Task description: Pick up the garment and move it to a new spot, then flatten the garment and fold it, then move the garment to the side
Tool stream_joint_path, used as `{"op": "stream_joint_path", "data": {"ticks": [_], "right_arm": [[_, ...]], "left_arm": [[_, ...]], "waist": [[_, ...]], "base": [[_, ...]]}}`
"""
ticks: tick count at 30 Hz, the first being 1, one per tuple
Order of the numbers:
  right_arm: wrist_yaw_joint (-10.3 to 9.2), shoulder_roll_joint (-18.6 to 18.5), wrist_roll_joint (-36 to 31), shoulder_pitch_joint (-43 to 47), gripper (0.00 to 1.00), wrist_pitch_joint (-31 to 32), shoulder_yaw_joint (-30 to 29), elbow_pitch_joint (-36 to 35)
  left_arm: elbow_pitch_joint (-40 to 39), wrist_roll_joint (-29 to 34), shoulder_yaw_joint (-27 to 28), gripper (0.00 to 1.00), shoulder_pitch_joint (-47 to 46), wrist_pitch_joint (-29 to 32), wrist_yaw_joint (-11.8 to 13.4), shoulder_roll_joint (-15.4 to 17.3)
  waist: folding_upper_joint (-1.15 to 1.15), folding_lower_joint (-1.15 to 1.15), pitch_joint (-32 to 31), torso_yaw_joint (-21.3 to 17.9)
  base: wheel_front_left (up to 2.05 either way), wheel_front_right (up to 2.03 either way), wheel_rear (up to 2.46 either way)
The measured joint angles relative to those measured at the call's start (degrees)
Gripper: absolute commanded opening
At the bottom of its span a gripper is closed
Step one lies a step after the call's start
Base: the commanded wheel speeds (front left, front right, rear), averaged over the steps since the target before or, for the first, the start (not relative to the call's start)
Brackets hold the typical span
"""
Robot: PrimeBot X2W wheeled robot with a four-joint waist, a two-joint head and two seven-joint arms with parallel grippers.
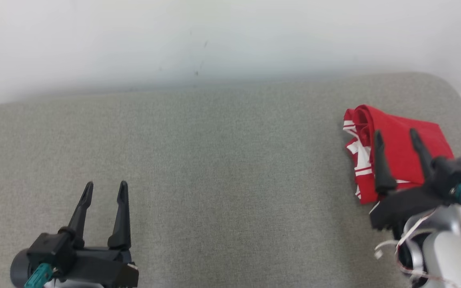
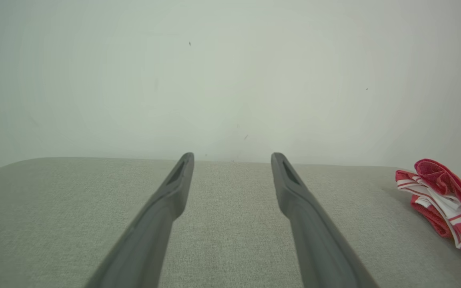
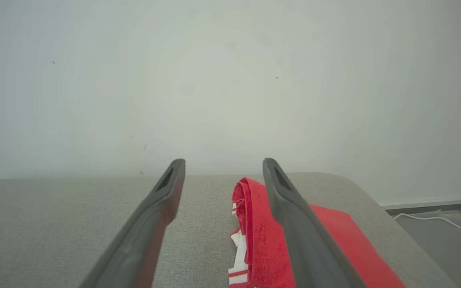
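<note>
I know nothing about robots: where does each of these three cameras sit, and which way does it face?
Head view: on the robot's head, facing forward and down at the grey fabric surface; left gripper lower left, right gripper open over the red-and-white garment.
Left wrist view: on the left wrist, facing along the left fingers toward the white wall.
Right wrist view: on the right wrist, facing along the right fingers, garment beneath them.
Shared: all three show the garment.

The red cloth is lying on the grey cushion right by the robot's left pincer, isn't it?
Not the left. The red cloth lies on the grey cushion right by the robot's right pincer, as the head view shows; the left pincer is far from it.
</note>
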Motion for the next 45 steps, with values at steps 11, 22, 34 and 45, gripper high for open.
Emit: {"op": "stream_joint_path", "data": {"ticks": [11, 22, 34, 45], "right_arm": [[1.47, 2.18, 1.69, 7.86, 1.0, -7.65, 1.49, 0.62], [2.8, 2.47, 3.42, 8.22, 1.0, -10.84, 2.63, 4.22], [3.0, 2.65, 3.87, 8.17, 1.0, -13.35, 2.88, 5.37], [3.0, 2.82, 3.88, 8.04, 1.0, -14.37, 2.89, 6.15]], "left_arm": [[-0.29, -2.42, 3.31, 1.0, 4.55, -0.08, 1.44, -1.97], [0.97, -3.22, 5.32, 1.0, 4.97, 1.08, 1.99, -1.82], [-0.56, -3.2, 3.93, 1.0, 5.64, 1.7, 1.45, -1.69], [-0.87, -3.52, 3.98, 1.0, 5.81, 2.11, 1.37, -1.52]], "waist": [[0.0, 0.0, -5.11, -2.19], [0.01, 0.01, -5.24, -3.03], [0.01, 0.02, -4.87, -3.29], [0.01, 0.02, -4.69, -3.06]], "base": [[0.0, 0.0, 0.0], [0.0, 0.0, 0.0], [0.0, 0.0, 0.0], [0.0, 0.0, 0.0]]}}
